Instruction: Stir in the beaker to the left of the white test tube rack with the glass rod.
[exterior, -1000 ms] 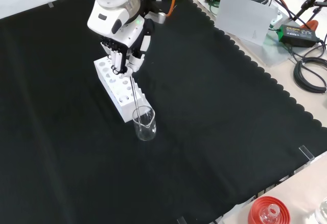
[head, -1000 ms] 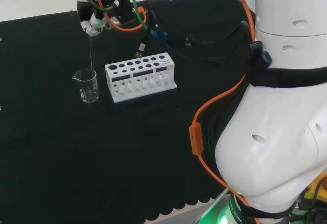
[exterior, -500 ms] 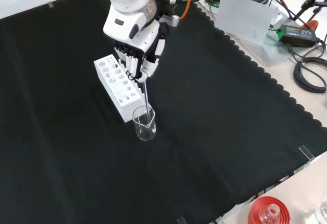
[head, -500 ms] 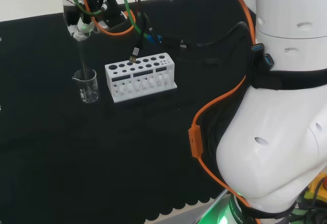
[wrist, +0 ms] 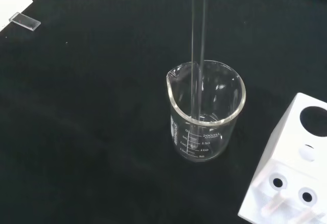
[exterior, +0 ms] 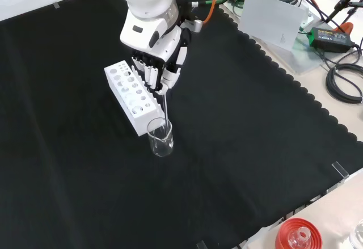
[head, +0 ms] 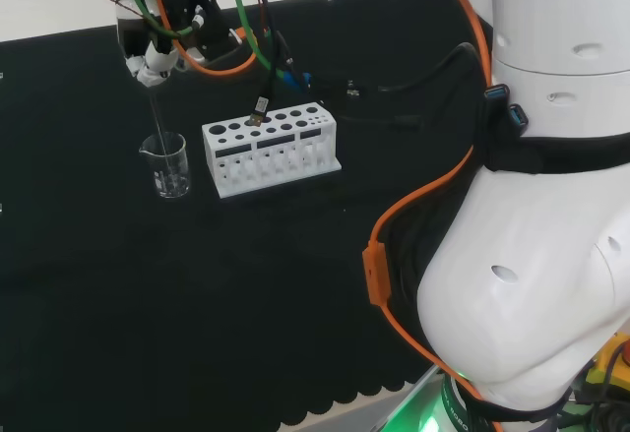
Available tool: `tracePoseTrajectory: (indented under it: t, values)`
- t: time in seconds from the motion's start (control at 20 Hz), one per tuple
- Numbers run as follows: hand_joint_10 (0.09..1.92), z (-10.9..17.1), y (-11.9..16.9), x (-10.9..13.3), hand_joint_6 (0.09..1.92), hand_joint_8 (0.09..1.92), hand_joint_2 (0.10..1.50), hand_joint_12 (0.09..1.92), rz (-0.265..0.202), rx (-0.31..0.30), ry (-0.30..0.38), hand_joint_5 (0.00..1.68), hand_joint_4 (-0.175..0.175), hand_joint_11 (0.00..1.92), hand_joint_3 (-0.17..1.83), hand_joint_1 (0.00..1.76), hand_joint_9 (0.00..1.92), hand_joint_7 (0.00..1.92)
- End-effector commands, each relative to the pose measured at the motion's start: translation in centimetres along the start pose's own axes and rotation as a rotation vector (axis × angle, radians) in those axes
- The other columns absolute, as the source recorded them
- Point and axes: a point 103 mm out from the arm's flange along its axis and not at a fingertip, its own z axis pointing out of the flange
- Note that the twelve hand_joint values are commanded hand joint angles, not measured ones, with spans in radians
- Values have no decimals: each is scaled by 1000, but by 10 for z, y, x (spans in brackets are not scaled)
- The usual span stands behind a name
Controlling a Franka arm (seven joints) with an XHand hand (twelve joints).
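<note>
The glass rod [exterior: 165, 108] dips into the beaker [exterior: 160, 138], which stands just beside the white rack [exterior: 129, 95]. The hand [exterior: 160, 66] above has its fingers curled round the rod's top.

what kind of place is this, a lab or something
Probably a robot lab set up like a chemistry bench: a glass beaker, a white test tube rack and a glass rod held by the robot's hand over black cloth.

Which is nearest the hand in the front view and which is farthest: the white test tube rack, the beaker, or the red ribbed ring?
From the hand in the front view:
1. White test tube rack, just left of the hand and below it.
2. Beaker, straight below, with the glass rod reaching into it.
3. Red ribbed ring, far off at the bottom right corner.
</note>
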Motion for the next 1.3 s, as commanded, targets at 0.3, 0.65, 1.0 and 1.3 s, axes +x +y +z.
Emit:
tracePoseTrajectory:
  t: [0.3, 0.65, 1.0, 1.3]
  values:
    - [569, -11, 19, -10, 852, 1115, 1113, 726, 5, -16, 2, 904, -175, 1519, 0, 1283, 1659, 1093]
    - [569, -8, 32, -37, 852, 1115, 1113, 726, 19, 16, 20, 904, -175, 1519, 0, 1283, 1660, 1093]
    - [569, -3, 20, -47, 852, 1115, 1113, 727, 37, -7, 7, 903, -175, 1519, 0, 1283, 1660, 1093]
    - [569, -6, 8, -50, 852, 1115, 1113, 727, 46, -10, 6, 904, -175, 1519, 0, 1283, 1660, 1094]
